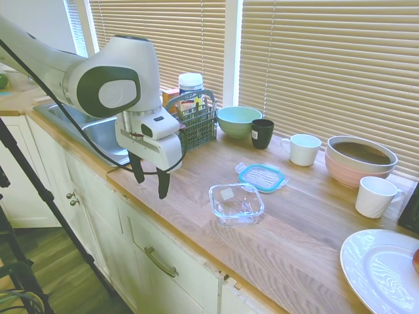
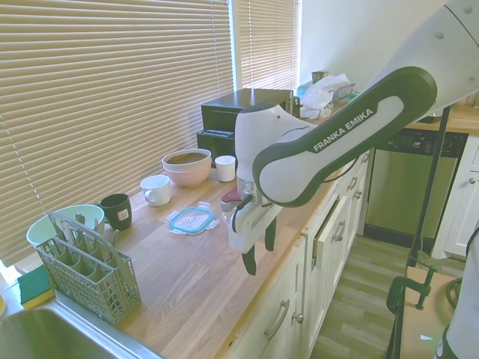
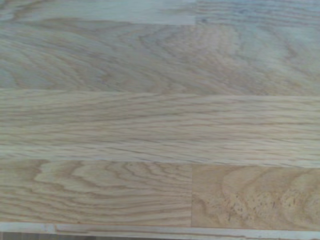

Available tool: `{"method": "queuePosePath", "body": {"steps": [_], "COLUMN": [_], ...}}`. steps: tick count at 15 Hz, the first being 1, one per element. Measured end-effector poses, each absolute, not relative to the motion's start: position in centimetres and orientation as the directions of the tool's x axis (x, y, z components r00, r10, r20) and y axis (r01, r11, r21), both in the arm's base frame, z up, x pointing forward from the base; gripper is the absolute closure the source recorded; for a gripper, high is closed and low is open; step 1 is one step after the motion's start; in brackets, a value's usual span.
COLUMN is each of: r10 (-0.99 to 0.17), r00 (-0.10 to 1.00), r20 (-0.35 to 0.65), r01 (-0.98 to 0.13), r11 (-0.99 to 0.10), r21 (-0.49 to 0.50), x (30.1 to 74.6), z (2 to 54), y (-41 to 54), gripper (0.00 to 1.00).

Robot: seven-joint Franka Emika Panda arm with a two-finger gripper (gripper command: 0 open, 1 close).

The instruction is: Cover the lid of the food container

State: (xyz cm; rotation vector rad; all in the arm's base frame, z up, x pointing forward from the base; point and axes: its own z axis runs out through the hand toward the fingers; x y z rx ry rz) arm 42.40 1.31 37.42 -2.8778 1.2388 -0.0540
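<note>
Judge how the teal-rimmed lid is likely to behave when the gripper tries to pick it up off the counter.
The lid lies flat on the wooden counter, so its thin edge probably gives little to grip. Its clear plastic looks smooth, likely slippery and light, and it may slide if nudged. The open gripper is empty and well clear of it.

Food container (image 1: 236,203): small clear glass dish, square w/ rounded corners, white sticker on base, upright, open, empty, sits on wood counter near front edge. Lid (image 1: 261,176): flat clear plastic, teal rim seal, clear snap flaps, lies flat on counter just behind container, apart from it, not touching.
</note>
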Motion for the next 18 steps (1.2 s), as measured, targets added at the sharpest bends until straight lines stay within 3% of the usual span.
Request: {"method": "queuePosePath", "body": {"steps": [10, 18], "r10": [-0.791, -0.752], "r00": [0.606, 0.655], "r20": [0.082, 0.073], "r01": [-0.791, -0.750], "r11": [-0.610, -0.659], "r21": [-0.035, -0.058], "x": [43.3, 46.8], "z": [39.6, 45.1], "y": [-1.6, -10.0], "gripper": [0.00, 0.00]}}
